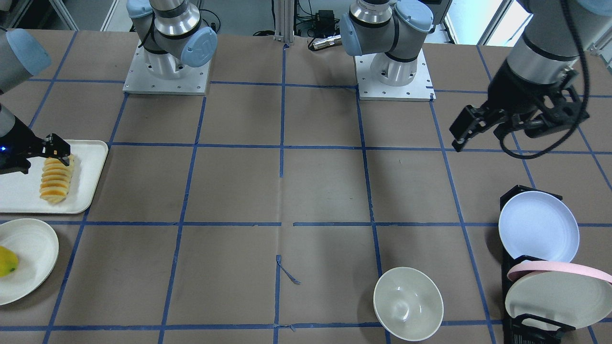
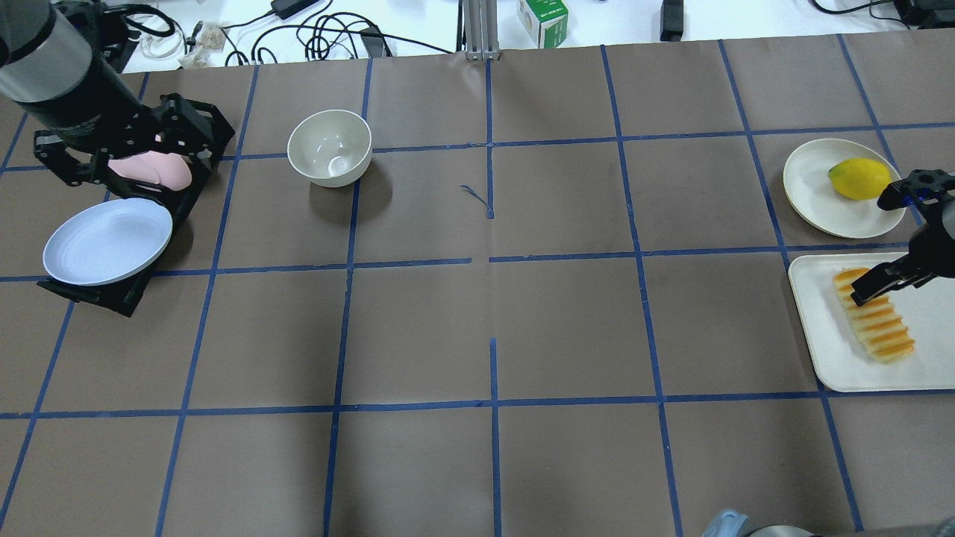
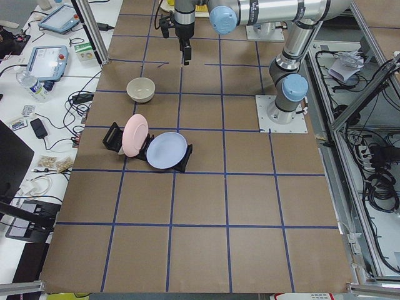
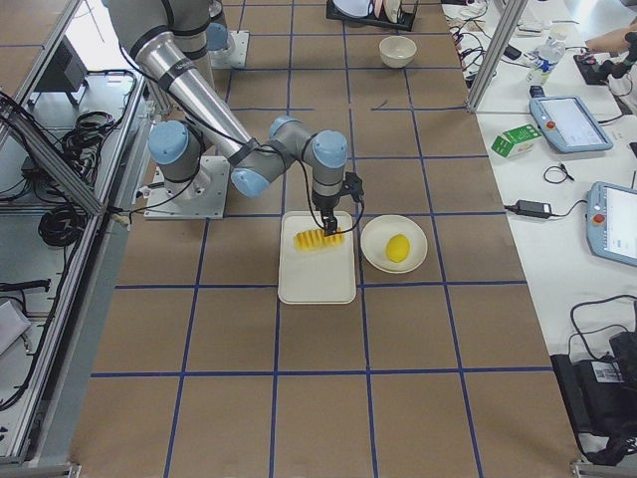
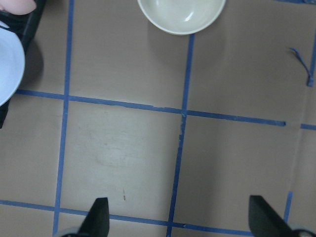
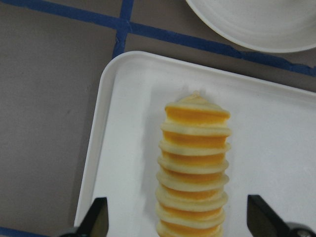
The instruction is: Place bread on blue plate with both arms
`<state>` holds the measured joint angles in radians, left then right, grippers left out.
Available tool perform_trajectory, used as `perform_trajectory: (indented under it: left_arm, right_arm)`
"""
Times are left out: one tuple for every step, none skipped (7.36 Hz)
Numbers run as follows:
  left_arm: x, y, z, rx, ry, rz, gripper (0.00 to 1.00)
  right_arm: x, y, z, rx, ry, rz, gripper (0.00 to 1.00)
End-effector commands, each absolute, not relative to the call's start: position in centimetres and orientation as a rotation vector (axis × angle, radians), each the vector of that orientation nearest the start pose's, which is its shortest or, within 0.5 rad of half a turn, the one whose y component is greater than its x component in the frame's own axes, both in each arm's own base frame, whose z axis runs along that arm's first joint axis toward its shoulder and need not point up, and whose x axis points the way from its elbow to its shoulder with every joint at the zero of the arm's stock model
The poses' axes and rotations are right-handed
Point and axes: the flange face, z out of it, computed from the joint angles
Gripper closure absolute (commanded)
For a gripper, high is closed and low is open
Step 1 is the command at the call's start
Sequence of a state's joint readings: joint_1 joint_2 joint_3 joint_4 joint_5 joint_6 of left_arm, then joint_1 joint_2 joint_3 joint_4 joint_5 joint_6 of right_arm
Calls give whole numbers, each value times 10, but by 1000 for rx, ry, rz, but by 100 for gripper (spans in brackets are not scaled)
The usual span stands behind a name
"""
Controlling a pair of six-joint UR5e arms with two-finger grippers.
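The bread lies along a white tray at the table's right end; it also shows in the overhead view and in the right wrist view. My right gripper is open just above the loaf's near end, with a finger on either side of it and nothing held. The blue plate leans in a black rack at the left end. My left gripper is open and empty, hanging high over bare table beside the rack.
An off-white bowl stands right of the rack. A cream plate with a pink rim sits in the same rack. A cream plate with a yellow-green fruit lies beyond the tray.
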<state>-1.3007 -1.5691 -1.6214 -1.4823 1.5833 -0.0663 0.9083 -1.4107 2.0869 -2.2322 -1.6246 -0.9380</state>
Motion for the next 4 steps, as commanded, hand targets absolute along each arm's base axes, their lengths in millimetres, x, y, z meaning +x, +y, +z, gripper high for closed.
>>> perform_trajectory:
  left_arm:
    - [97,-521,446,-499,3078,-124,0]
    - [132,-519,422,-547,3072,-91,0]
    - [173,-518,403,-644,3060,-38,0]
    - [225,-515,377,-768,3043,-11,0]
  right_arm:
    - [-201,-449,217,-480,3139,132,0]
    - [-205,-449,204,-469,3121,164,0]
    - [-207,-449,194,-464,3104,186,0]
    - [-207,-449,192,-463,3101,189,0]
